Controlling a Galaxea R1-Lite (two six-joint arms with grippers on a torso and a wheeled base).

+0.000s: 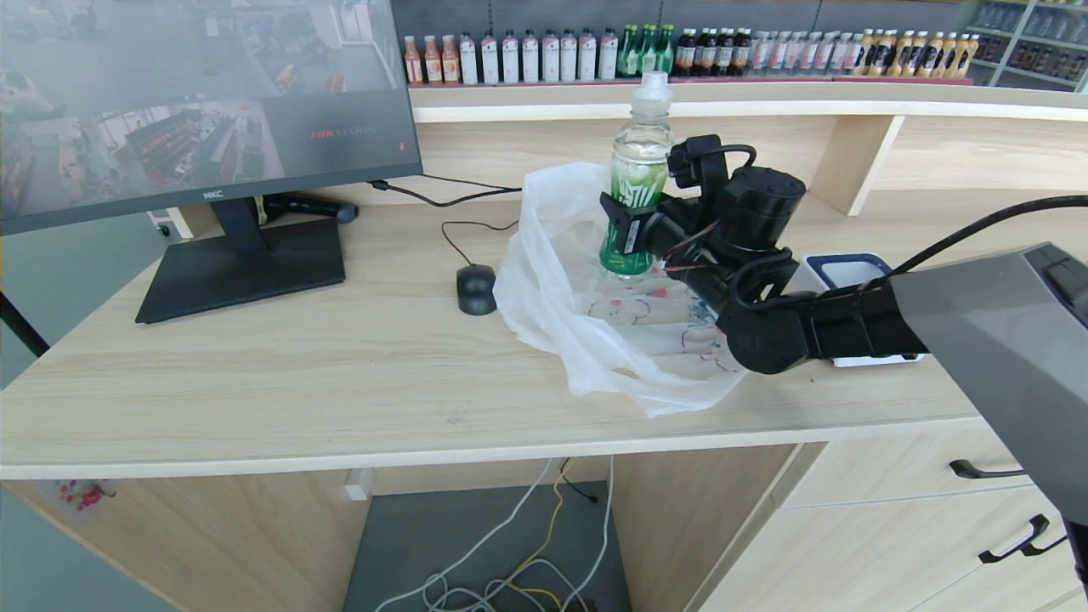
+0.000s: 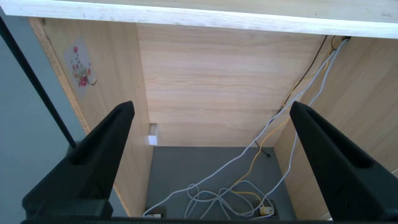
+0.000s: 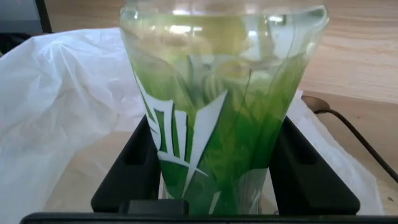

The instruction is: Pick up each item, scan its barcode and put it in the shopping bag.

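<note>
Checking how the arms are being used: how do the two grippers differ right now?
The left gripper is open and empty; the right gripper is shut on a bottle. The left gripper faces cables under the counter; the right gripper is over the bag. Both are black.

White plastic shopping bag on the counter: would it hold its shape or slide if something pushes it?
The thin white plastic shopping bag looks crumpled and slumped, so it is probably floppy and light. It lies loose on the smooth wooden counter, so a push would likely slide or fold it.
</note>
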